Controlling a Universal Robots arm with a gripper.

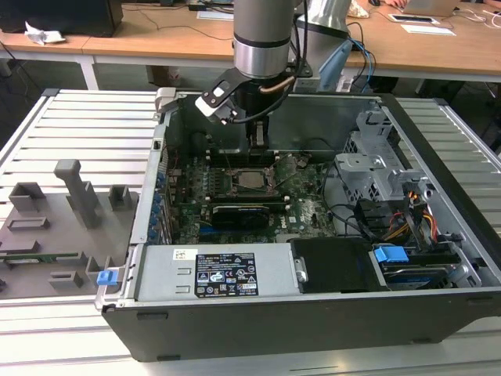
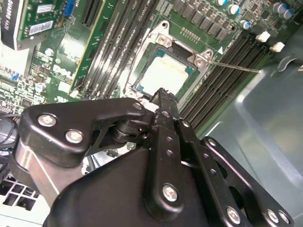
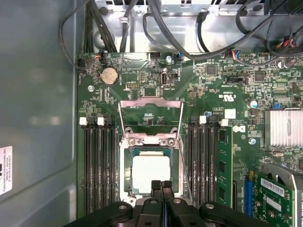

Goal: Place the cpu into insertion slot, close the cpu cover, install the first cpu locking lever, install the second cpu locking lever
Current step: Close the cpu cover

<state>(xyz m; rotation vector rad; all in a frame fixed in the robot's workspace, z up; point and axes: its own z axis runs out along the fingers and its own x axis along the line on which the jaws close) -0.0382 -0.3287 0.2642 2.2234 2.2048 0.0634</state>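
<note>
Two memory-slot banks [image 3: 99, 165] hem the insertion slot [image 3: 127, 165], little side room. Cpu [image 3: 150, 172] sits in it w/ cpu cover [image 3: 150, 101] swung up. Gripper [image 3: 161, 185] fingers pressed together, empty, tips by cpu's edge.

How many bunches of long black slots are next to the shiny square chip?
2. In the first wrist view, one bank lies along one side of the cpu, the other bank along the opposite side. The fingers may hide more.
</note>
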